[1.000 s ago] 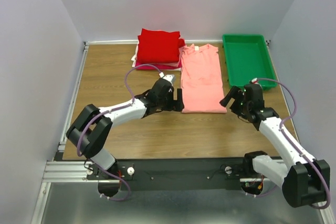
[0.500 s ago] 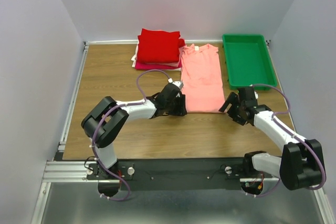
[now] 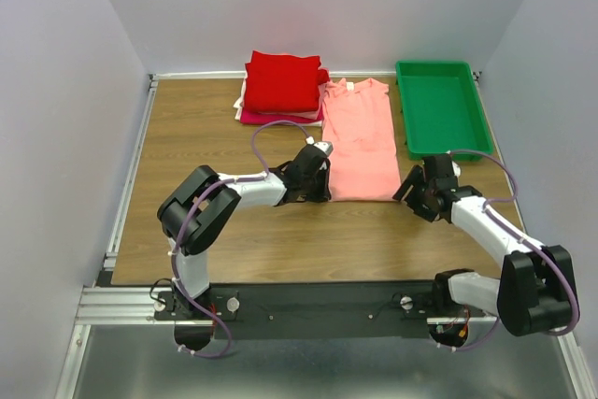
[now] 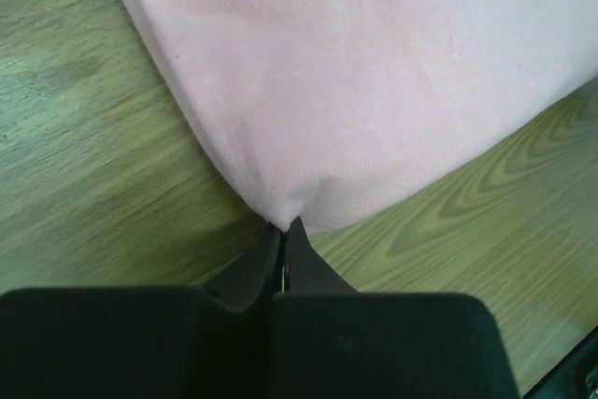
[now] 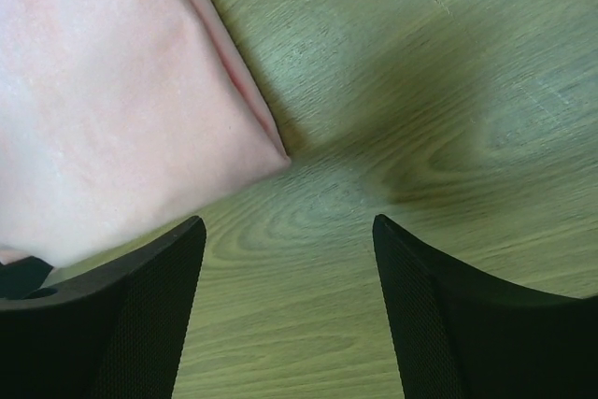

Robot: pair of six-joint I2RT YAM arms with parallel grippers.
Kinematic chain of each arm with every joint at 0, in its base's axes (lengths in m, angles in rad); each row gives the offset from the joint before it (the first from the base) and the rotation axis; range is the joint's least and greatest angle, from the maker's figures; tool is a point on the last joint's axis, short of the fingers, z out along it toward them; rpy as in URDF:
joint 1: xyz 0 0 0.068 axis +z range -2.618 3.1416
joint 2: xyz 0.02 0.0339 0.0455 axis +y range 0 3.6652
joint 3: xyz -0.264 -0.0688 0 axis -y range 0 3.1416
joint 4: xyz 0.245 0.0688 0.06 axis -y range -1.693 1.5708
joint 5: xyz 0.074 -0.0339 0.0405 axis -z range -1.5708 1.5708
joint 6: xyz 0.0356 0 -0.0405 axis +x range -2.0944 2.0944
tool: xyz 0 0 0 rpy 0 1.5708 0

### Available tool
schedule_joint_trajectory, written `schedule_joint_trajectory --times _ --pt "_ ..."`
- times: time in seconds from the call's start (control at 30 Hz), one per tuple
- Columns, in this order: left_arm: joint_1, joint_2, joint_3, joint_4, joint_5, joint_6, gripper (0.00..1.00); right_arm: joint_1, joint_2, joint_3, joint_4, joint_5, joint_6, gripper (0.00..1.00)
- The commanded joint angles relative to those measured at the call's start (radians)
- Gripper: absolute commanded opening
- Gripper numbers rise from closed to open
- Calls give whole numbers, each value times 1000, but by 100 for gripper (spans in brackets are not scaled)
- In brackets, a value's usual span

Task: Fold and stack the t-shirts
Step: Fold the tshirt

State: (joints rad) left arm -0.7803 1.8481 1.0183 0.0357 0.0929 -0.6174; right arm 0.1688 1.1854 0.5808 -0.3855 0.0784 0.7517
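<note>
A salmon-pink t-shirt [image 3: 360, 142] lies flat in a long folded strip on the wooden table, collar at the far end. My left gripper [image 3: 322, 186] is at its near left corner. In the left wrist view the gripper [image 4: 285, 227] is shut, with the pink cloth [image 4: 374, 72] pinched at its tips. My right gripper [image 3: 409, 190] stands open just right of the near right corner. In the right wrist view its fingers [image 5: 140, 296] straddle bare wood, and the shirt's corner [image 5: 103, 109] lies just ahead of them, untouched. A folded bright red t-shirt [image 3: 282, 83] tops a stack at the back.
White [image 3: 242, 100] and magenta [image 3: 280, 120] folded edges show under the red shirt. A green plastic tray [image 3: 439, 109] stands at the back right, close to the pink shirt's right edge. Grey walls close the table at the back and sides.
My left gripper slid right to the shirt's near left corner and shut on it. My right gripper moved a little nearer the near right corner, and its fingers narrowed slightly.
</note>
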Motion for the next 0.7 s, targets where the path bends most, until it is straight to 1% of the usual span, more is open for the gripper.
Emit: schedule_joint_trajectory --times 0.0,0.03,0.07,0.1,0.17,0.23,0.37,0.43,0.47,0.53,0.57,0.6,0.63,0.67 --pt "-2 16 2 -31 -8 19 0 -5 19 27 16 26 8 75" --pt "-2 8 -1 -31 -10 19 0 -3 26 33 19 27 8 69" --pt "-2 5 -4 -33 -13 19 0 -5 34 36 22 29 6 66" --pt "-2 -1 -7 -31 -12 19 0 -6 49 40 31 32 5 60" --pt "-2 -3 -9 -33 -12 16 0 -5 71 56 39 26 2 54" --pt "-4 -1 -11 -33 -10 15 0 -6 106 65 51 12 -5 50" --pt "-7 -1 -12 -31 -9 10 0 -6 170 91 79 -9 -15 47" --pt "-10 -3 -11 -33 -10 8 0 -6 198 97 91 -34 -20 38" --pt "-10 -6 -12 -33 -10 8 0 -6 218 100 92 -58 -26 27" --pt "-10 -10 -15 -33 -9 5 0 -8 226 94 92 -72 -29 15" --pt "-13 -13 -18 -34 -9 4 0 -8 223 88 94 -100 -29 13" --pt "-17 -18 -27 -34 -10 1 0 -8 209 79 99 -110 -25 9" --pt "-22 -30 -33 -34 -15 -7 0 -8 195 58 99 -115 -25 0" --pt "-25 -38 -41 -34 -21 -10 0 -8 180 47 99 -120 -29 0"
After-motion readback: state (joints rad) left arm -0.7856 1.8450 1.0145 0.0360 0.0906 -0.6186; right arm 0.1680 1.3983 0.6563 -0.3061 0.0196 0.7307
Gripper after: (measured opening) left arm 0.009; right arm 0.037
